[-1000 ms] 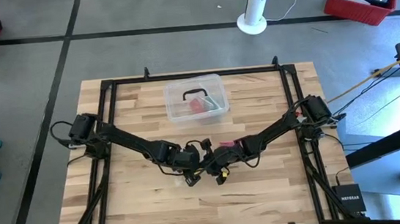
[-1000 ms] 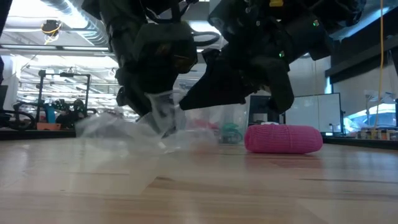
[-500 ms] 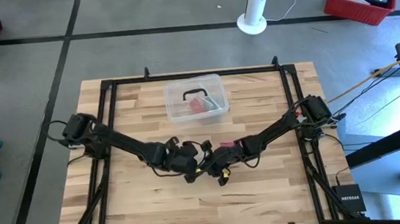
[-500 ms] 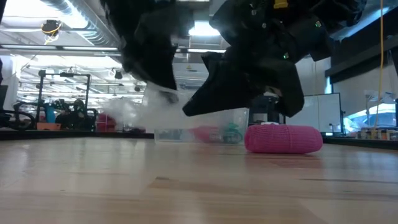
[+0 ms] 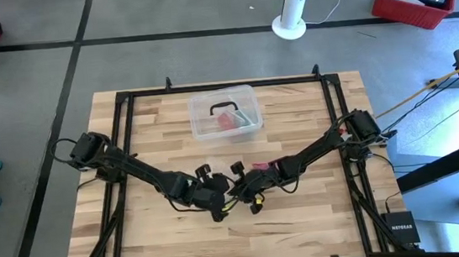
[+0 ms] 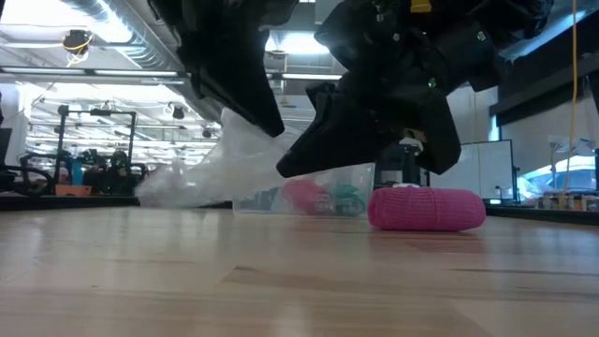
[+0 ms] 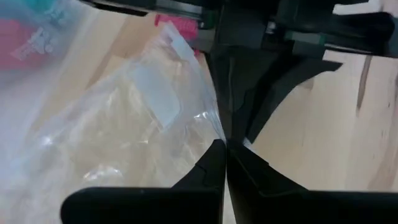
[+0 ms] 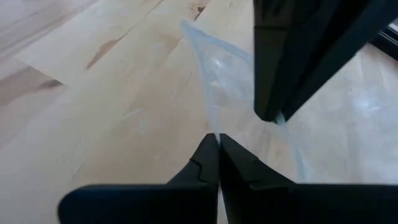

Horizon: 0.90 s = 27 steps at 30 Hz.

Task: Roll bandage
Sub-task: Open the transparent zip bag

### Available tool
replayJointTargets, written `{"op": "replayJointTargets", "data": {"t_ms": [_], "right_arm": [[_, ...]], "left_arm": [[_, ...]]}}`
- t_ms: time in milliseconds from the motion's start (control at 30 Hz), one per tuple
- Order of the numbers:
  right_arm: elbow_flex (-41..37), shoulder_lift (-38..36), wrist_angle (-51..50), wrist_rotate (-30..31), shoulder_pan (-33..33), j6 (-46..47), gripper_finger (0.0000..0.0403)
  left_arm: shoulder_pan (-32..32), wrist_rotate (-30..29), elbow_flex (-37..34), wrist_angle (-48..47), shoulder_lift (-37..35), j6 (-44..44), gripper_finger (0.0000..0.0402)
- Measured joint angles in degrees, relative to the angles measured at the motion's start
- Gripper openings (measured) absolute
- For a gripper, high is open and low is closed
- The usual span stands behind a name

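Note:
The bandage (image 6: 428,208) is a small pink roll lying on its side on the table, right of both grippers; in the high view the bandage (image 5: 259,168) shows beside the right arm. No gripper touches it. A crumpled clear plastic wrapper (image 6: 217,171) hangs between the grippers at mid-table. My left gripper (image 7: 225,148) is shut on it, and my right gripper (image 8: 217,140) is shut on it too, tip to tip with the left. In the high view, my left gripper (image 5: 221,205) and my right gripper (image 5: 234,197) meet near the table's middle. My left gripper pinches an edge of the wrapper (image 7: 214,127) between its two shut fingers, slanting down from the table's left. The film spreads away from the fingers and hangs slack below them. My right gripper pinches the wrapper's edge (image 8: 211,121) between its shut fingertips, slanting down from the table's right, right beside the left gripper's fingers (image 8: 277,93). The film fans out slack past the fingers.
A clear plastic box (image 5: 224,112) with pink and green contents stands toward the far edge, behind the grippers; in the low view the clear plastic box (image 6: 323,195) shows behind the roll. Bare wood (image 5: 306,222) lies toward the near edge.
My left gripper has shut on the wrapper, then risen and drawn a little toward the near edge while rolling. The wrapper, which lay partly on the table, has been lifted and now hangs from the fingers. The pink roll has stayed put.

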Motion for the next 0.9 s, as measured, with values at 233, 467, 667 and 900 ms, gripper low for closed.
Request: {"op": "replayJointTargets", "data": {"t_ms": [233, 467, 667, 900], "right_arm": [[0.0, 0.0, -0.5, -2.1, 0.0, 4.3, 0.0003], [0.0, 0.0, -0.7, -2.4, 0.0, 5.7, 0.0003], [0.0, 0.1, 0.6, -2.4, 0.0, 5.0, 0.0003], [0.0, 0.1, 1.5, -2.2, 0.0, 5.0, 0.0003]], "left_arm": [[-0.5, -7.1, 1.2, -1.2, -0.2, 0.4, 0.0000], [-1.4, -13.7, 4.3, -11.7, -1.3, -5.1, 0.0000], [-1.4, -12.7, 2.2, -6.2, -1.1, -4.1, 0.0000], [-1.5, -12.6, 2.2, -2.5, -1.1, 0.6, 0.0000]]}}
